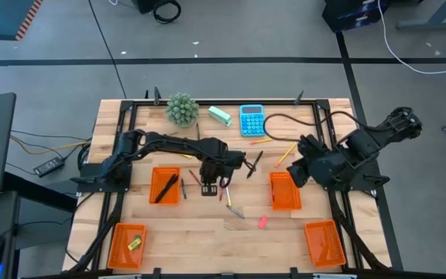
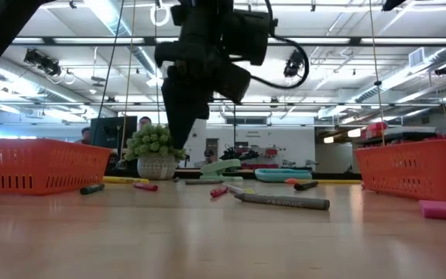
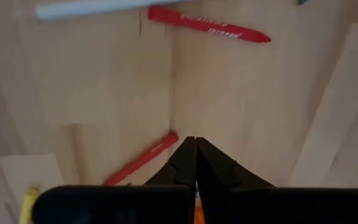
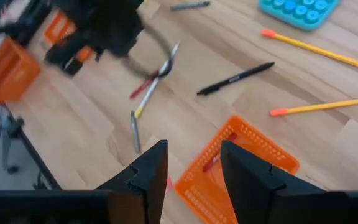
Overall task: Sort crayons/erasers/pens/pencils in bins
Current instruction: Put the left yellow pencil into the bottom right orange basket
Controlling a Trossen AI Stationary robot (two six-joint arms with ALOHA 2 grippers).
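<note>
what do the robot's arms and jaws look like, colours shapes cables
Both arms are matte black and jointed, with boxy wrist housings. The left gripper has slim dark jaws tapering to wedge-shaped tips. The right gripper has broader, angular black jaws. Black cables run along the left arm, and a thick black cable loops across the table behind the right arm. No markings show.

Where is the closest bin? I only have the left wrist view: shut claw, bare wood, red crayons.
Observer: A shallow orange plastic bin sits just beside the left claw, on the left arm's base side.
Operator: Anything in it?
Observer: Slim black pens lie inside.
Operator: Where's the right claw?
Observer: The right claw hangs open over a second orange bin holding one red crayon.
</note>
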